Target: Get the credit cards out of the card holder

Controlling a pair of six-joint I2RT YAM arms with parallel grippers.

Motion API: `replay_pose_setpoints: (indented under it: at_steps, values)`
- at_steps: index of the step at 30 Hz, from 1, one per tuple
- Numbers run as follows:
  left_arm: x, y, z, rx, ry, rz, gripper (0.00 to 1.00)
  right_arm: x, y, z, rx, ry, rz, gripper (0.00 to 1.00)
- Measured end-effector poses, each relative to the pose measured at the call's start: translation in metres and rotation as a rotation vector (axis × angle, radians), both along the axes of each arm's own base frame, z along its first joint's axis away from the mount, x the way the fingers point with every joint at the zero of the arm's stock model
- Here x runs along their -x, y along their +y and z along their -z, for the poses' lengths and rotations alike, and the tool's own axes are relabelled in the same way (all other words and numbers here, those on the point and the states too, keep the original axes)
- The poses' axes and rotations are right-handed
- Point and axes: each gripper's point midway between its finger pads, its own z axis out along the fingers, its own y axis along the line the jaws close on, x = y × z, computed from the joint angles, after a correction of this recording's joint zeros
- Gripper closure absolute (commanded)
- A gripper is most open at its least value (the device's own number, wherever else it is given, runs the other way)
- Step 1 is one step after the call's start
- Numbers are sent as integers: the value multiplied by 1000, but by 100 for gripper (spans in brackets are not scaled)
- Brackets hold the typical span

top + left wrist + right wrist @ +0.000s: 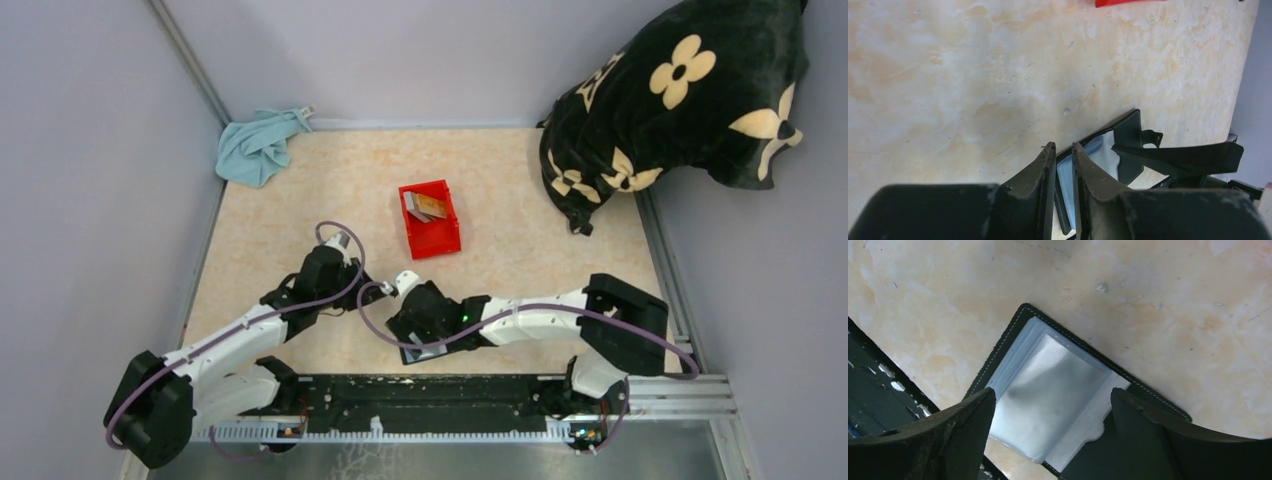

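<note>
The job looks well along: several tan and grey credit cards (425, 207) lie in the red bin (440, 240), well ahead of both grippers. The card holder (1063, 375) lies spread open on the table. Its pale clear sleeve looks empty, though I cannot tell whether any other slot hides a card, so what is left is probably a check of the remaining pockets. The right gripper (1052, 392) is spread wide, one finger on either side of that sleeve and just above it, holding nothing. The left gripper (1063, 147) is nearly closed. The holder's stitched near edge lies below and beyond its empty fingers, not pinched, and the rest fans out ahead and to its right.
</note>
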Motion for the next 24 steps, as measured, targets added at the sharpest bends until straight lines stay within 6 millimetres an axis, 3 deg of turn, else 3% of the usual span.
replay_pose_setpoints:
  at_steps: [4, 7, 12, 20, 24]
  values:
    - [1, 10, 8, -8, 18, -24, 75, 5, 12, 4, 17, 8, -4, 14]
    - [3, 14, 11, -10, 28, -28, 75, 4, 19, 6, 27, 6, 3, 21]
    - [5, 16, 12, -6, 29, -28, 75, 3, 15, 12, 59, 5, 25, 28]
    - [7, 16, 15, -3, 38, -25, 76, -1, 21, 9, 66, -8, 82, 75]
    - [7, 16, 14, 0, 40, -23, 76, 1, 24, 9, 48, 2, 98, 88]
